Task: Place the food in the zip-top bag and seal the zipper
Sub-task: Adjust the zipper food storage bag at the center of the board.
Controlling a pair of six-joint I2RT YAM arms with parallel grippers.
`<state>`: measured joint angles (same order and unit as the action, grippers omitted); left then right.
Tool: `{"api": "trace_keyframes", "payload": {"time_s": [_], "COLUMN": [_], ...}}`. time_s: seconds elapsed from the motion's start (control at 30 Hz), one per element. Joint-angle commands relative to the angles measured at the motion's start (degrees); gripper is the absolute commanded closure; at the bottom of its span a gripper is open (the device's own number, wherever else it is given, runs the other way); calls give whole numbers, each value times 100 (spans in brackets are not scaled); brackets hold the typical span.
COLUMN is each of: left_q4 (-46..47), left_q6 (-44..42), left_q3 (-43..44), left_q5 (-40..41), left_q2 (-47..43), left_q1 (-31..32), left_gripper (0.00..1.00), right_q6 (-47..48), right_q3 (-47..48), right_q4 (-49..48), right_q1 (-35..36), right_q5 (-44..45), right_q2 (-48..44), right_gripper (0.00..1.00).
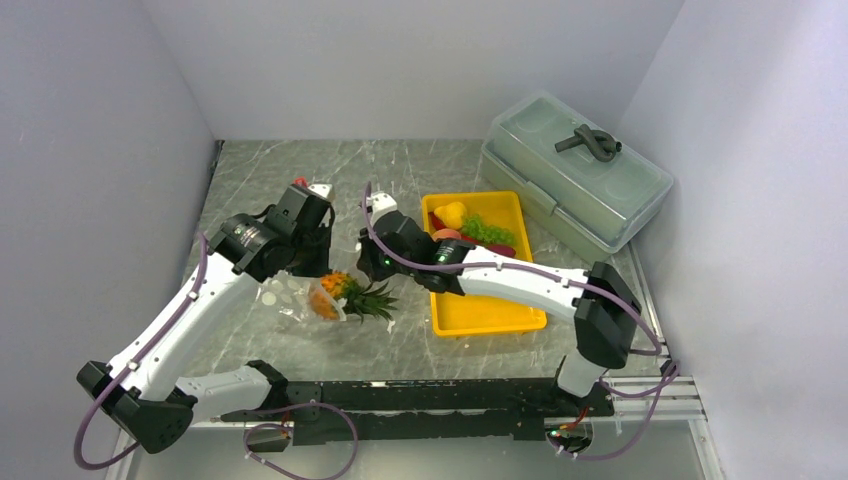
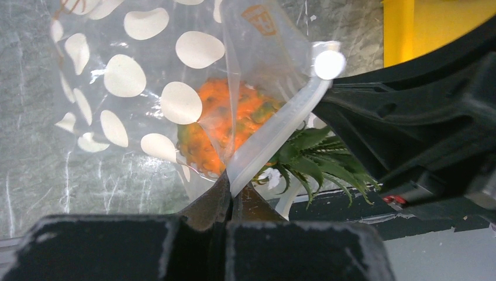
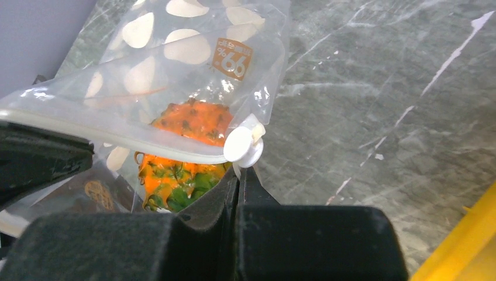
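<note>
Both pincers are on the bag mouth, nothing loose in either.
- Left pincer [image 2: 231,202]: clenched on one end of the zipper [image 2: 275,126].
- Right pincer [image 3: 240,178]: clenched on the other end, just under the round white slider tab [image 3: 241,146].
- The strip's long axis runs straight from one pincer to the other, and the two arms face each other across the mouth.

The zip-top bag [image 2: 117,76] is held up off the bench [image 1: 400,170] in front of the left arm. Its dotted body trails away to the left of the mouth.

The pineapple [image 2: 234,114] sits across the mouth line. Its orange body is inside the film and its green crown [image 2: 313,158] sticks out past the strip toward the right arm. The fruit's long axis is roughly square to the zipper, so I'd say the strip can't close until the crown goes in.

Farther right is the yellow tray [image 1: 485,315], beside the right arm and well apart from the left. It holds the lemon [image 1: 450,213], the grape bunch [image 1: 488,230] and some red and orange pieces I can't tell apart from here.

My read is that the right arm is the one placed to fetch from the tray, and the left to hold the mouth. The task is at an early stage, with one item part way in.

Back right corner: grey-green lidded box [image 1: 575,175], not involved.
</note>
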<state>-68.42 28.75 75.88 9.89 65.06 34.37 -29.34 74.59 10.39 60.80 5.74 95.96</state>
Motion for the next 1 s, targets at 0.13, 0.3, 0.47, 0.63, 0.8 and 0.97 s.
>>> {"api": "trace_keyframes", "payload": {"time_s": [0.13,0.3,0.47,0.63,0.8,0.97], "left_q4": [123,234,378,483,454,507], "left_q6": [209,140,135,131,126,157], "left_q3": [94,-37,-199,-232,-138,-158], "left_q5": [121,44,8,6,57,108], "left_q2": [-301,-369,-450,-534,-531,-630], "left_q1": [26,26,26,26,26,26], "left_gripper": [100,100,100,100,100,100], "right_q6": [500,635,742,686,700,670], "right_q3": [306,683,926,803,776,759], "right_q4": [677,1172,1564,1632,1664,1630], "right_q1": [3,-2,3,-3,-6,2], "right_q5": [531,596,652,684,665,656], "right_q2": [-906,-1115,-1133,-1179,-1174,-1357], "right_gripper": [100,100,100,100,100,100]}}
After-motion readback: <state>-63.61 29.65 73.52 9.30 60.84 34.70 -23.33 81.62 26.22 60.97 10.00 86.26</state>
